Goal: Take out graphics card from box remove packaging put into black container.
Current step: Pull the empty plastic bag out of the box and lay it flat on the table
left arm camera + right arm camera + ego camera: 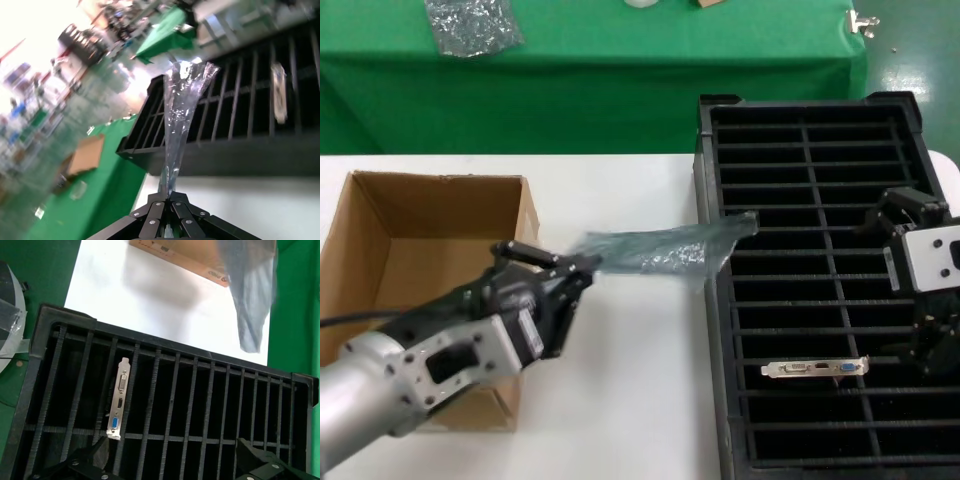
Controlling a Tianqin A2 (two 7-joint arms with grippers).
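The left claw [582,268] sits in the middle left of the head view, pinching one end of the shiny bag [655,250]. The bag stretches right, and its far end reaches the rim of the black tray [708,200]. The brown box [380,230] stands on the white worktop [630,400] at the left, behind the left arm.

The graphics card [815,368] lies in a slot at the lower left of the tray, well apart from the bag. The right wrist view shows its silver end and blue port [114,423] much better. The right claw [170,462] hangs spread wide just above the tray, near the card.

Only the head view shows a smaller silver bag [472,24] on the green table [620,70] at the top left. The box has small print, too tiny to read.
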